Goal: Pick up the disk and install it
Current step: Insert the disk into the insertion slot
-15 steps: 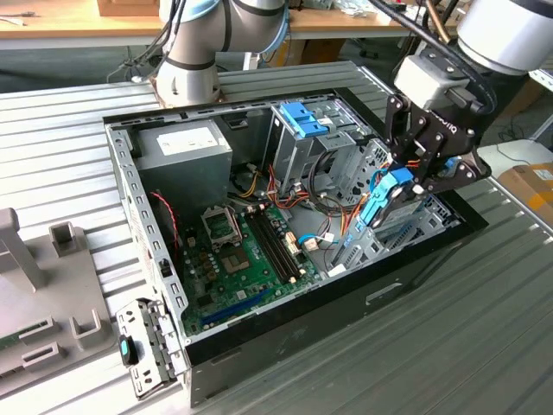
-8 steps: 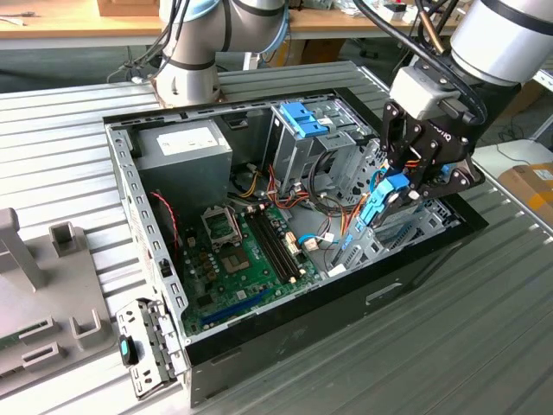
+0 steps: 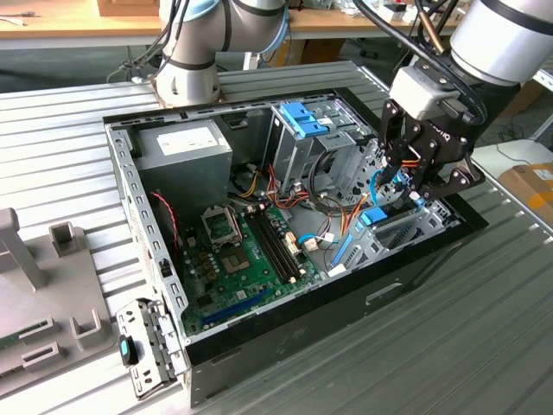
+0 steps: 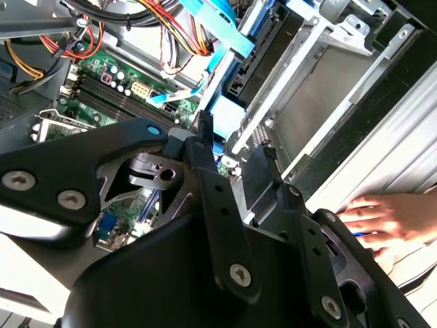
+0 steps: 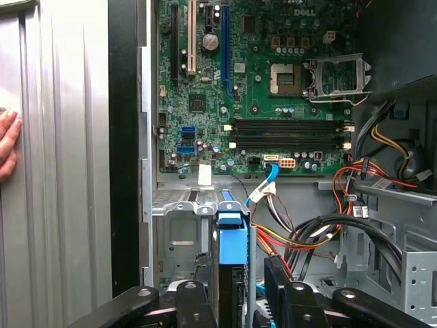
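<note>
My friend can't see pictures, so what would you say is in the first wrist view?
Inside an open computer case, the robot's claw is right at the disk, a grey drive with a blue bracket standing on edge. Beyond lie a green motherboard and coloured cables; a person's hand rests on the ribbed table.

The disk (image 5: 232, 246) stands on edge inside the case (image 5: 126, 137), beside the motherboard (image 5: 259, 89).
</note>
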`<state>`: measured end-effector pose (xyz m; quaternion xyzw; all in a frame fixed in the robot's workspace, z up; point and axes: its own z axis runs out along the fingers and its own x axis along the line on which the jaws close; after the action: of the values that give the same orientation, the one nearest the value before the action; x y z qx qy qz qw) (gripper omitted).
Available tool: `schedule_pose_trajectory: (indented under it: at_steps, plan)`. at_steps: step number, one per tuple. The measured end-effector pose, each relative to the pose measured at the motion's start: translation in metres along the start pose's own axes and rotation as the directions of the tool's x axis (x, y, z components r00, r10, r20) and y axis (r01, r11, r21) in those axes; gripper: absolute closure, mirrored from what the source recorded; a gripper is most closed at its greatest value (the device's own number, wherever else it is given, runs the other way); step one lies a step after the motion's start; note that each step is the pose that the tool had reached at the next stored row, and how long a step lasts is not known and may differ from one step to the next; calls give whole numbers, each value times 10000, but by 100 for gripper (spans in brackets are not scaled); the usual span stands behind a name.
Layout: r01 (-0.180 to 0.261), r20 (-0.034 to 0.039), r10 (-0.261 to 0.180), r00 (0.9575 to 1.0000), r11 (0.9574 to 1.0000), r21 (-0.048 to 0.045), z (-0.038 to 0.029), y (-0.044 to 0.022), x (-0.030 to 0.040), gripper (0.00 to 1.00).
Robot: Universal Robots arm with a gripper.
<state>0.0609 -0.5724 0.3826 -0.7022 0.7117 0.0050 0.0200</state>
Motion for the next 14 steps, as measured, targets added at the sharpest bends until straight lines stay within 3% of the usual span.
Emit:
schedule_pose_trajectory:
  at_steps: [12,14]
  plan:
    - [-1,1,1,10000,10000,0,3,-1,0,56]
    - [-1,1,1,10000,10000,0,4,-29,0,56]
